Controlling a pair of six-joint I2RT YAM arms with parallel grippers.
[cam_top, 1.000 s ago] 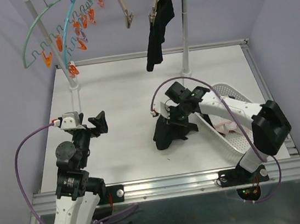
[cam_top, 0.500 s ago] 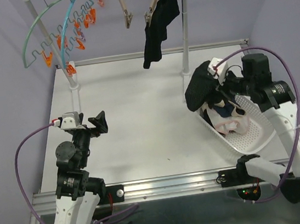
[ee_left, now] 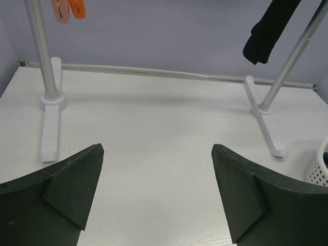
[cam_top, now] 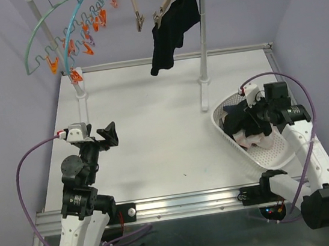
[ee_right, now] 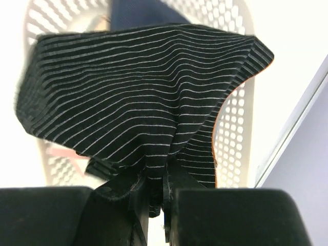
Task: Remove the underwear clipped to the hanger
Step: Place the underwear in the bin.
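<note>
**White table: 1 pair over the basket, 1 pair on the hanger**

You work on a white table (cam_top: 146,119) with pale purple walls around it. Closest to you on the left, your left pincer (cam_top: 108,136) stands wide open and holds nothing. It hovers over bare table.

On the right, your right pincer (ee_right: 156,192) is squeezed tight on a bunched corner of the striped pair (ee_right: 138,87), which is black with thin pale lines. That pair hangs down over the white basket (cam_top: 275,156), where a pink-white pair (cam_top: 253,141) lies. I think letting go is the next move, and it should drop right in.

Far back, 1 more black pair (cam_top: 173,28) hangs from a wooden hanger (cam_top: 167,1) beside the rack pole (cam_top: 200,39). Off to the left, orange clips (cam_top: 87,33) hang with nothing in them that I can see.

The cloth looks soft, light and floppy. It will bend and stretch, not break. I'd take hold high up, close under the clip, and pull down slowly. If you grab low, it may only stretch or make the hanger swing.
</note>
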